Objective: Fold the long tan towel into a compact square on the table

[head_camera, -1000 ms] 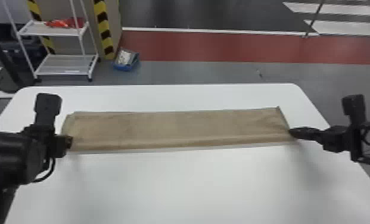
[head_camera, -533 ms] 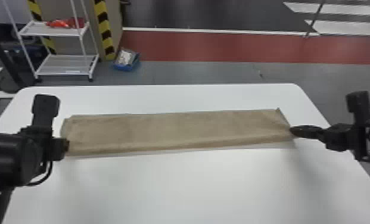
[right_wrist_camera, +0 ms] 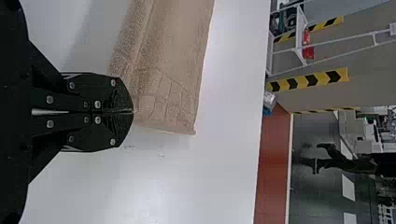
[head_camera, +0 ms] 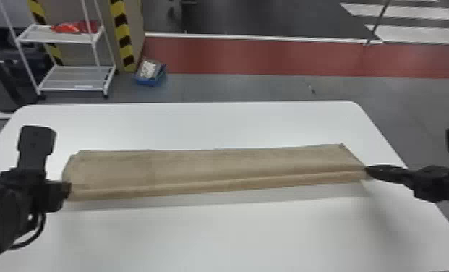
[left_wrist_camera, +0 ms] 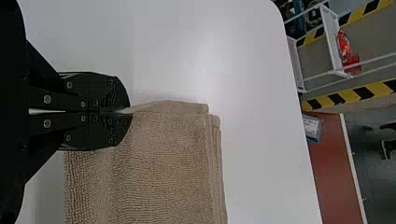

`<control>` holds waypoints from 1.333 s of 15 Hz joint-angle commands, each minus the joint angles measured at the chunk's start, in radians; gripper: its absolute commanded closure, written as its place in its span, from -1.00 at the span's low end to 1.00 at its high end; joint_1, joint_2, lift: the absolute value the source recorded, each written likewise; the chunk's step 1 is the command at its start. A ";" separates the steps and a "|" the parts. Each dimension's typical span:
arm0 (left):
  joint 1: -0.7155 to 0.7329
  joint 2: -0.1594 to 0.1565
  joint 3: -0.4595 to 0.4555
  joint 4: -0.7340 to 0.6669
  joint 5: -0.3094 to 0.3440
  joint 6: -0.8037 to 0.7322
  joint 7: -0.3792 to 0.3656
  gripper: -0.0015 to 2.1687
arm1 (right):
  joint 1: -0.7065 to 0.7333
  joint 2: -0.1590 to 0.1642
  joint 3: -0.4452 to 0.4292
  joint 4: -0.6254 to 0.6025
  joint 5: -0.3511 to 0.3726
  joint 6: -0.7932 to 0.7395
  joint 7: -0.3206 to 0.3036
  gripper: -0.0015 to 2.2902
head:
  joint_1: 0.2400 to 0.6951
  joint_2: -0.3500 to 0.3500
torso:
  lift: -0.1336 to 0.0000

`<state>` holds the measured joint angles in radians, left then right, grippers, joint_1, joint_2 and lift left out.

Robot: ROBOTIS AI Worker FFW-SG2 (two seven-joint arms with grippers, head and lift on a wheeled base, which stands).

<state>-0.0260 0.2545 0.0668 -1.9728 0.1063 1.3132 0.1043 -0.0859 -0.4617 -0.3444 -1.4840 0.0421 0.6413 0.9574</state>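
Long towel (head_camera: 205,168) held near both ends. It lies as a narrow strip across the middle of the head view, upon the white table (head_camera: 212,238). At the left of that view, the left gripper (left_wrist_camera: 127,111) is closed on the towel's near corner; at the right, the right gripper (right_wrist_camera: 132,112) is closed on the opposite near corner. A band of shadow along the lower edge of the strip indicates that this edge is raised from the table, while the upper edge appears to rest. Layers are visible, slightly out of register, at the left end. How many layers each gripper has caught cannot be made out.

The step in hand is judged to be the lengthwise fold; the end-to-end folds that would give a square remain to be done.

Likely faults: (a) the pinches are shallow, at the very corners, so a hard pull could let one slip and drop that end crooked; (b) unequal motion of the two arms would skew the strip, whose right end already slants; (c) too little tension would let the long span sag and crease midway; (d) if only an upper layer is held, those beneath could lag or bunch, spoiling the square's edges.
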 commanded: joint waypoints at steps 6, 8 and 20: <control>0.060 0.000 0.007 -0.074 -0.002 -0.025 0.002 0.76 | 0.037 0.043 0.002 -0.029 0.009 -0.010 -0.005 0.60 | 1.00 -0.21 | -0.86; 0.064 0.000 0.005 -0.074 -0.002 -0.093 -0.001 -0.18 | 0.048 0.043 -0.011 -0.035 -0.002 0.008 0.000 0.28 | 1.00 -0.20 | -0.86; 0.135 -0.006 0.057 -0.127 0.046 -0.203 0.037 -0.88 | 0.084 0.117 -0.019 -0.191 -0.082 -0.074 -0.023 -0.95 | 1.00 -0.15 | -0.86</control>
<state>0.0980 0.2531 0.1064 -2.1085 0.1202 1.1434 0.1337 -0.0059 -0.3670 -0.3963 -1.6434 -0.0365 0.5655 0.9398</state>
